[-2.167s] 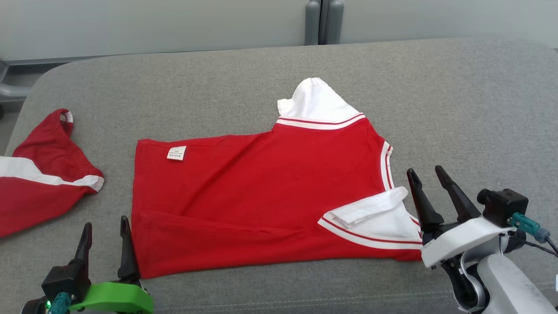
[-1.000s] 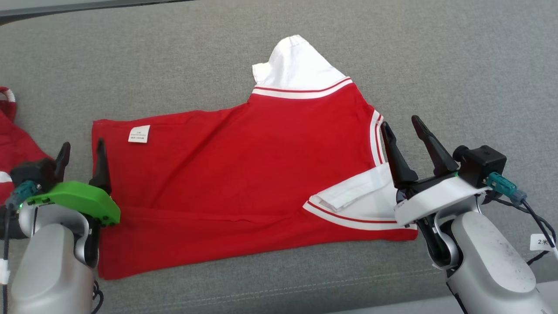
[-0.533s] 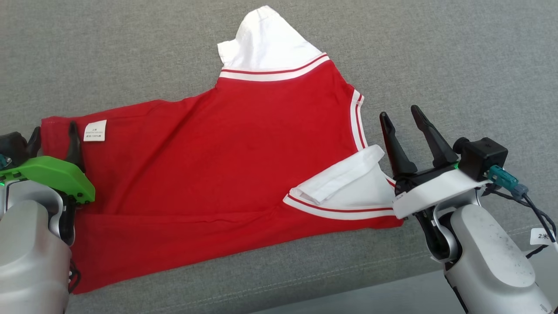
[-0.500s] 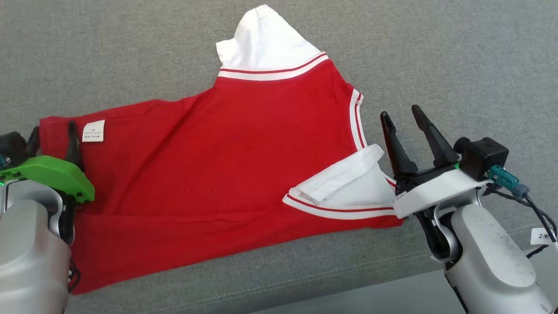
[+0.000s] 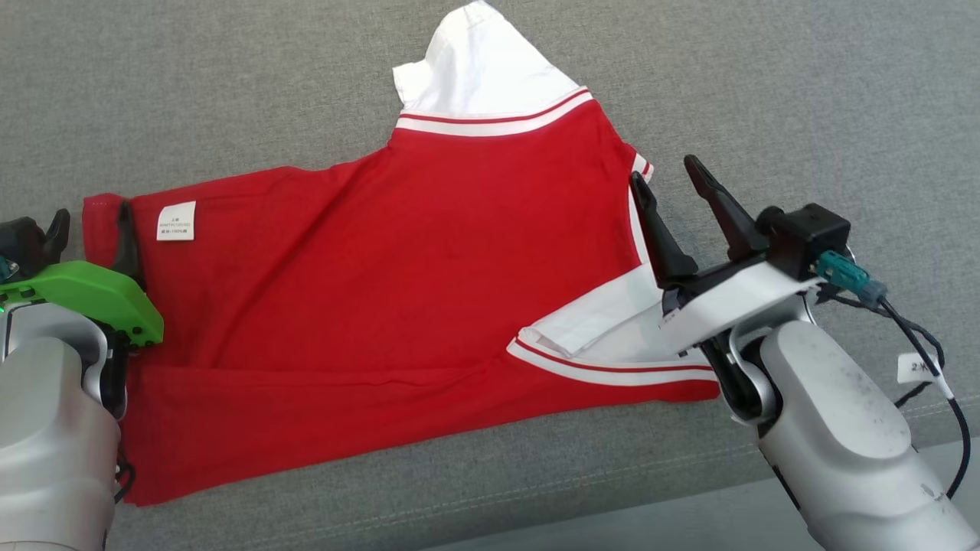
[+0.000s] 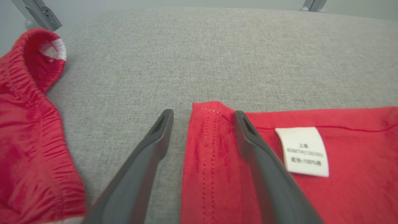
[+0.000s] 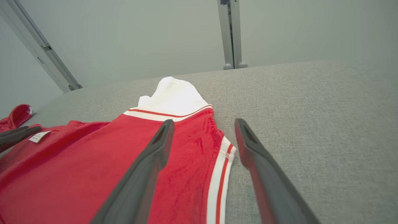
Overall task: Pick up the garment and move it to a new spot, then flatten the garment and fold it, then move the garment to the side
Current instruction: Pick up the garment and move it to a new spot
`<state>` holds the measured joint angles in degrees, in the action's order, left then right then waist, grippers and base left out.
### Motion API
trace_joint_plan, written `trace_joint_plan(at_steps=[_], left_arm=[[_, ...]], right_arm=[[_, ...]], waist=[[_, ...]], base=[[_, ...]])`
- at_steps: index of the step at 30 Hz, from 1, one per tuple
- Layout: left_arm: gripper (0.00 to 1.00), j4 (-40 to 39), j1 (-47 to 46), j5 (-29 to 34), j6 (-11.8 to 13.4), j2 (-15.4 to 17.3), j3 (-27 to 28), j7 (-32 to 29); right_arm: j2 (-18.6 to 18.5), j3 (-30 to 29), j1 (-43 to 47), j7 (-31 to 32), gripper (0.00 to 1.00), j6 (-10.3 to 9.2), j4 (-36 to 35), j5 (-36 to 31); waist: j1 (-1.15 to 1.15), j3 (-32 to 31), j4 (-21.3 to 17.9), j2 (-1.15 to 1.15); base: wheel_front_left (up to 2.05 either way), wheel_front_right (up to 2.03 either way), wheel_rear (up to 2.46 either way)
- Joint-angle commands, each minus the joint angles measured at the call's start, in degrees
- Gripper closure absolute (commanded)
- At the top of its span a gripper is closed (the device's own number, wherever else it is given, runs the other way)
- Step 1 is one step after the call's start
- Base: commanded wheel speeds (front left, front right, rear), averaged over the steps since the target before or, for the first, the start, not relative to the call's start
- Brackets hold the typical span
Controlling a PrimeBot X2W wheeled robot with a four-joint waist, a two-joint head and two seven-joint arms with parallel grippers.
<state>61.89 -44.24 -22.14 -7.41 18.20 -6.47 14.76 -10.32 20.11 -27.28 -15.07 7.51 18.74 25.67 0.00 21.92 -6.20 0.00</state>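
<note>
Two pairs of fingers stand wide, holding nothing. The red shirt (image 5: 398, 268) lies spread on the grey cushion (image 5: 766, 76). The left gripper (image 5: 90, 226) straddles its hem corner beside the white label (image 5: 176, 220). The right gripper (image 5: 666, 177) straddles the striped neck edge. Another red garment (image 6: 28, 124) lies apart, further left.

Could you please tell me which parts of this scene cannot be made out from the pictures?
- Care label: left wrist view, print partly too blurred to read.
- Second red garment: left wrist view, cut off by the left and bottom edges.
- Shirt, near white sleeve: head view, partly hidden by the right hand.
- Shirt's left edge: head view, mostly hidden behind the left forearm.
- Whether the left hand touches the hem: unclear.
</note>
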Motion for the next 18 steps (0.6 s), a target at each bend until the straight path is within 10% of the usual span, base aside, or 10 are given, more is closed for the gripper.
trace_joint_plan(at_steps=[1, 18], left_arm=[[0.00, 0.0, -1.1, -0.7, -0.1, 0.3, -0.4, 0.4], [0.00, 0.2, -5.5, -1.2, -0.1, -1.6, -3.3, 0.4]], right_arm=[[-0.3, 1.8, -3.4, -0.2, 0.00, -0.04, 2.1, -0.1], [4.7, 11.0, -29.9, 1.0, 0.00, -0.04, 25.5, 3.1]], waist=[[0.00, 0.3, 0.4, 0.00], [0.00, 4.3, 3.9, 0.00]], base=[[0.00, 0.00, 0.00], [0.00, 0.00, 0.00]])
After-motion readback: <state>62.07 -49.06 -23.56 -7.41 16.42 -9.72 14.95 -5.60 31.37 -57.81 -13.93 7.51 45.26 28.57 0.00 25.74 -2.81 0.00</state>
